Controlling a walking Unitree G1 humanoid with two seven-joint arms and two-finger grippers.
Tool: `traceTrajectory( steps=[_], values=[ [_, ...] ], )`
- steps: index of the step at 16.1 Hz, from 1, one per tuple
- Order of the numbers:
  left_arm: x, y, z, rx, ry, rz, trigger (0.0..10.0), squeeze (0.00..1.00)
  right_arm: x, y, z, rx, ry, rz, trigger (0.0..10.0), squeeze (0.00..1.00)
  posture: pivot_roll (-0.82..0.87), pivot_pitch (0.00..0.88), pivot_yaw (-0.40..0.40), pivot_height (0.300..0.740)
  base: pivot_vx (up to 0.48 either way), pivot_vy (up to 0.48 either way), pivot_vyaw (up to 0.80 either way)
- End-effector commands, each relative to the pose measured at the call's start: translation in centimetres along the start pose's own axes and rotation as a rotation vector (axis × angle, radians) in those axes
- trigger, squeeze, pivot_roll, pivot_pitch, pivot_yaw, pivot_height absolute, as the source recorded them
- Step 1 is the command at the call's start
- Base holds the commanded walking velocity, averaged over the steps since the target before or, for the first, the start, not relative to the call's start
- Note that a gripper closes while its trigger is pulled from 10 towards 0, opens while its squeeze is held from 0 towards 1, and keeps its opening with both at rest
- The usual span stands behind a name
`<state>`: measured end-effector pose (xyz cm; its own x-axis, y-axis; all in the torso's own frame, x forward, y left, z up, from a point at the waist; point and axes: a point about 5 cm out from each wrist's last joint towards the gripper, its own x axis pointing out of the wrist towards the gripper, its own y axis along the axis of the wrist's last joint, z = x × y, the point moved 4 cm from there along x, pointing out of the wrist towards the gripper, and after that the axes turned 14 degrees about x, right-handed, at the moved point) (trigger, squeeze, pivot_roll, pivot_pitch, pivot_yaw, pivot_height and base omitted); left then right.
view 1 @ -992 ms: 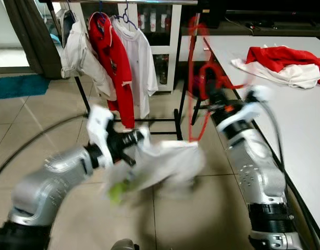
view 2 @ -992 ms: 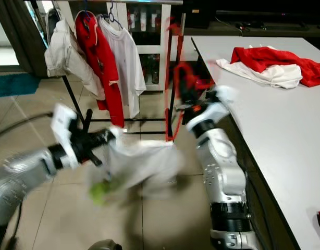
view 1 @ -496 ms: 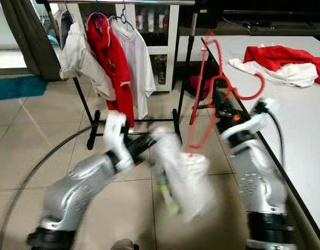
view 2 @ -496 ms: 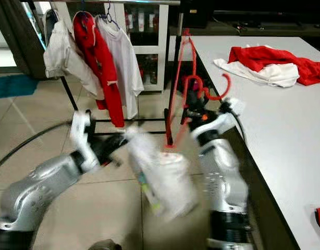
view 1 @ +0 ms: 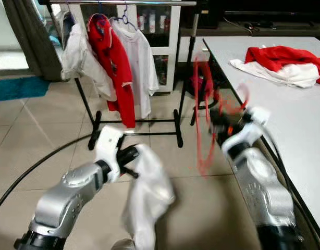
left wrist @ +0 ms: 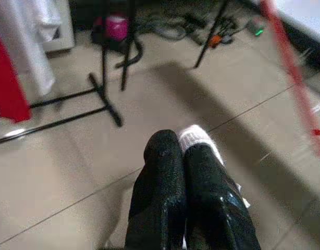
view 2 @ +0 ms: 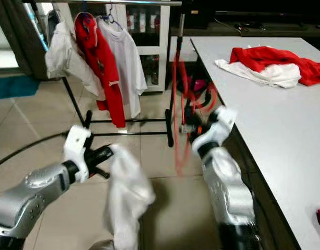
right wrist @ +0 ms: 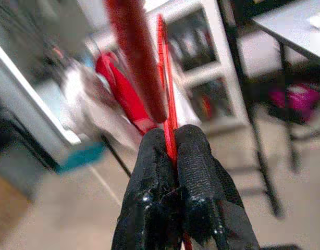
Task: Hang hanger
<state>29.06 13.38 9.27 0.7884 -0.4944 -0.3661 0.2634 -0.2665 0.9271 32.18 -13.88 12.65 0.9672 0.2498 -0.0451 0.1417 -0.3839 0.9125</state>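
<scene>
The right gripper (right wrist: 173, 151) has its two black fingers pressed together on a thin red plastic hanger (view 1: 199, 117), which stands roughly upright and motion-blurred at centre right, near the left edge of the long white table (view 1: 300, 125). The left gripper (left wrist: 183, 156) is clamped on a white cloth garment (view 1: 147, 195) that droops from it toward the beige tiled floor (view 1: 40, 140) at near centre; a strip of white fabric shows between its fingertips in the left wrist view. The hanger seems to be clear of the garment, though the blur makes that hard to confirm. At far left stands a black metal clothes rack (view 1: 97, 122) carrying a cream jacket (view 1: 79, 54), a red shirt (view 1: 115, 67) and a white T-shirt (view 1: 142, 62). On the table's far right lies a heap of red and white clothes (view 1: 285, 65).
</scene>
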Motion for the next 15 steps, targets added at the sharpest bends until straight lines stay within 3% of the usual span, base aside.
traceTrajectory(
  steps=[1, 2, 3, 6, 9, 11, 13, 15],
  values=[
    [0.1, 1.5, -0.6, 0.036, 0.052, 0.061, 0.5, 0.0, -0.7, -0.6, 0.9, -0.059, -0.049, -0.046, 10.0, 0.0, 0.08, 0.0, 0.016, 0.74, 0.0, 0.0, -0.8],
    [0.1, 1.6, -0.7, 0.041, 0.066, 0.071, 0.5, 0.0, -1.1, -1.0, 1.3, -0.076, -0.068, -0.065, 10.0, 0.0, 0.08, 0.0, 0.016, 0.74, 0.0, 0.0, -0.8],
    [0.4, 2.6, -1.4, 0.042, 0.141, 0.13, 10.0, 0.0, -2.5, -1.8, 2.5, -0.08, -0.145, -0.109, 10.0, 0.0, 0.06, 0.011, 0.03, 0.74, 0.0, 0.0, -0.8],
    [0.5, 3.2, -0.9, 0.05, 0.133, 0.17, 10.0, 0.0, -2.8, -1.2, 2.6, -0.109, -0.157, -0.102, 10.0, 0.0, 0.05, 0.016, 0.035, 0.74, 0.0, 0.0, -0.8],
    [0.7, 4.1, -1.0, 0.14, 0.176, 0.181, 10.0, 0.0, -2.7, 0.7, 1.7, -0.16, -0.111, -0.067, 10.0, 0.0, 0.04, 0.014, 0.041, 0.74, 0.0, 0.0, -0.8],
    [1.0, 5.5, -1.4, 0.124, 0.18, 0.246, 10.0, 0.0, -3.0, 2.2, 0.3, -0.134, -0.085, -0.016, 10.0, 0.0, 0.04, 0.002, 0.037, 0.74, 0.0, 0.0, -0.8],
    [1.2, 5.9, -1.7, 0.158, 0.198, 0.221, 10.0, 0.0, -2.9, 1.5, 0.7, -0.074, -0.105, -0.045, 10.0, 0.0, 0.07, 0.02, 0.005, 0.74, 0.0, 0.0, -0.78],
    [0.6, 6.2, -1.8, 0.163, 0.204, 0.219, 10.0, 0.0, -2.5, 0.9, 0.5, -0.025, -0.122, -0.056, 10.0, 0.0, 0.09, 0.039, 0.0, 0.74, 0.0, 0.156, -0.76]
  ],
)
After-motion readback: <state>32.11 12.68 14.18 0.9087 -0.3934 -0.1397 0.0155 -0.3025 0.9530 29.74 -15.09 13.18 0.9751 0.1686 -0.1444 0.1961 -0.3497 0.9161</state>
